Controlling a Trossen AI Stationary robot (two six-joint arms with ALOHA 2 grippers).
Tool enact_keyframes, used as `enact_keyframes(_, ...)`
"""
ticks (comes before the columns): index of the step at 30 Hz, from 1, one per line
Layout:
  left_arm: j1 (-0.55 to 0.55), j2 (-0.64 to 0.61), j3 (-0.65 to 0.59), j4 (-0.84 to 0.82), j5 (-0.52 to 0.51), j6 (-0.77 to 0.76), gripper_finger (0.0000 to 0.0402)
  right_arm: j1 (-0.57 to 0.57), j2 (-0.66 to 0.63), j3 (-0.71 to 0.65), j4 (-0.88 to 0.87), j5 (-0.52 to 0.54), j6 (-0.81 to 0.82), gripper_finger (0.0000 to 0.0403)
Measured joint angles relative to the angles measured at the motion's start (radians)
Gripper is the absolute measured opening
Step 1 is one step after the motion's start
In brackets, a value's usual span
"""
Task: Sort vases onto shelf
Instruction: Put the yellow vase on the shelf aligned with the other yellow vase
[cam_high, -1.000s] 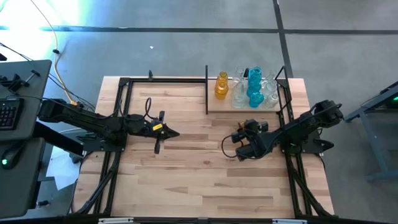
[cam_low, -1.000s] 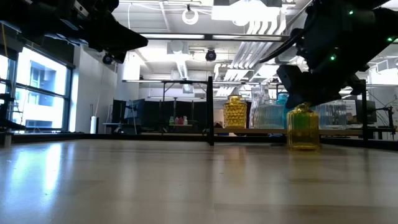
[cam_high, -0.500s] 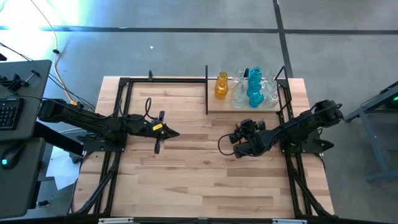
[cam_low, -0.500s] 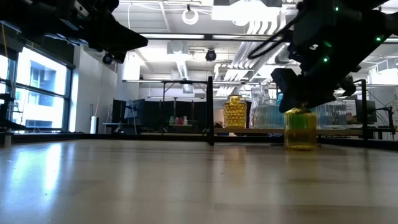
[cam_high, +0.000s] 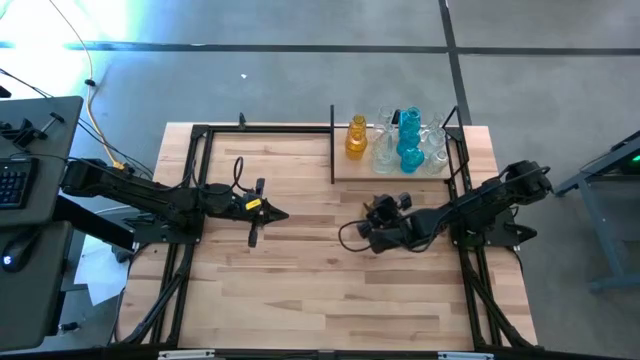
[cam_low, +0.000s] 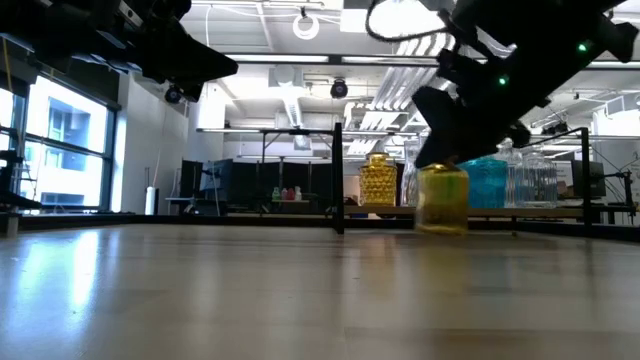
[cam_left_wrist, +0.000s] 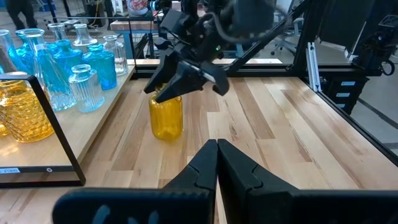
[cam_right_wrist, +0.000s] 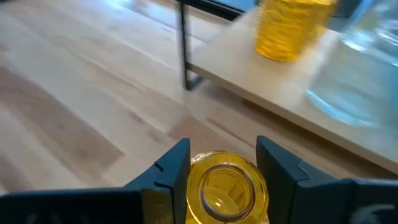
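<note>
On the desk (cam_high: 300, 300) just in front of the shelf (cam_high: 345, 172), the right pincer (cam_right_wrist: 217, 163) grips an amber vase (cam_left_wrist: 166, 116) by its neck. The left pincer (cam_left_wrist: 217, 163) waits closed, well apart.

A large light-wood butcher-block tabletop (cam_high: 300, 280) fills the middle of the high view, its planks running side to side. A black metal tube frame (cam_high: 190, 180) runs along its edges and across its surface. The table stands on a grey concrete floor (cam_high: 250, 90) crossed by dark seam lines. At the left edge sits a dark side desk (cam_high: 35, 130) with a black keyboard (cam_high: 12, 182) on it, and an orange cable (cam_high: 92, 110) trails down beside it. In the low view the room behind shows a white ceiling with bright light fixtures (cam_low: 310, 25), tall windows (cam_low: 60, 150) on the left, and distant black-framed tables (cam_low: 270, 170).
</note>
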Motion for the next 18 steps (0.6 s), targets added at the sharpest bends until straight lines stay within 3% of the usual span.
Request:
enact_keyframes(3, 0.0, 0.0, 0.0, 0.0, 0.0, 0.0, 0.0, -0.029, 0.0, 0.013, 0.083, -0.025, -0.106, 0.012)
enact_keyframes(12, 0.0, 0.0, 0.0, 0.0, 0.0, 0.0, 0.0, -0.234, 0.0, 0.166, 0.117, -0.061, -0.411, 0.012)
enact_keyframes(18, 0.0, 0.0, 0.0, 0.0, 0.0, 0.0, 0.0, -0.364, 0.0, 0.182, 0.168, -0.103, -0.489, 0.012)
